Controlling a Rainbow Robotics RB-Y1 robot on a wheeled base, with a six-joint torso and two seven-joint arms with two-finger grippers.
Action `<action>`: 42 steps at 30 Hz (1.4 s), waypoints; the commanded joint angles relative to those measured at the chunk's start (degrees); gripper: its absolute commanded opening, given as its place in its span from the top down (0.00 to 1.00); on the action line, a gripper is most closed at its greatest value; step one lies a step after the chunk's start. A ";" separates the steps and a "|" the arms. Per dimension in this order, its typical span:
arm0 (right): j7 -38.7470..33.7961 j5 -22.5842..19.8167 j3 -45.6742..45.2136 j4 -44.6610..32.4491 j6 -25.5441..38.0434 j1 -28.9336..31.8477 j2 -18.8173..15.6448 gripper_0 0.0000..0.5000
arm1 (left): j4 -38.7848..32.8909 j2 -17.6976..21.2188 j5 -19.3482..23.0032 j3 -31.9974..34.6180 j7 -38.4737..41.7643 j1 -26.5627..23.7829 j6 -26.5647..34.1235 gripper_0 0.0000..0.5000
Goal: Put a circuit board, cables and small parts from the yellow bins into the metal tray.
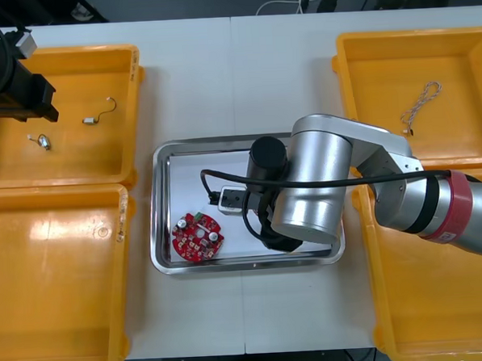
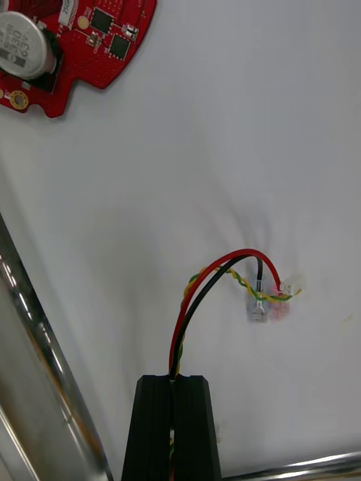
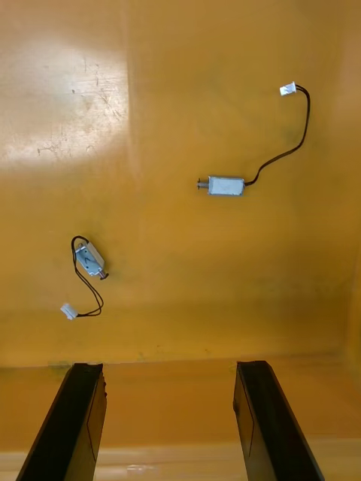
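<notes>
Right gripper [image 2: 175, 378] is down inside the metal tray [image 1: 158, 209], over its white floor. Fingers [image 2: 154, 421] are pressed almost together, pinching the red and yellow cable [image 2: 184, 316]; a black strand runs with it. The cable's long axis leads straight out from the fingertips, then arcs over to one side. Its free end points back down at the tray floor, ending in small connectors [image 2: 271, 307] that lie on the white surface a short way beyond the fingertips. The round red circuit board [image 2: 68, 45] lies flat in the tray, well beyond the fingertips, on the side away from the connectors and apart from the cable.

Left gripper [image 3: 169, 366] hangs over the far yellow bin [image 1: 131, 81] on the robot's left. Fingers [image 3: 79, 406] are spread wide, holding nothing and touching nothing. Two small metal parts lie on the bin floor ahead of them. The nearer one [image 3: 90, 259] sits ahead of one finger, tilted, with its black lead looped beside it. The farther one [image 3: 226, 185] lies crosswise to the fingers, its lead trailing away.

A blue and white cable [image 1: 420, 105] lies in the far bin on the right.
</notes>
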 commanded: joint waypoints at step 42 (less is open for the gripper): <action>2.59 4.39 -3.08 -1.33 3.96 1.63 1.36 0.00 | 21.66 2.08 -1.89 -1.47 -13.41 -4.84 -22.56 0.00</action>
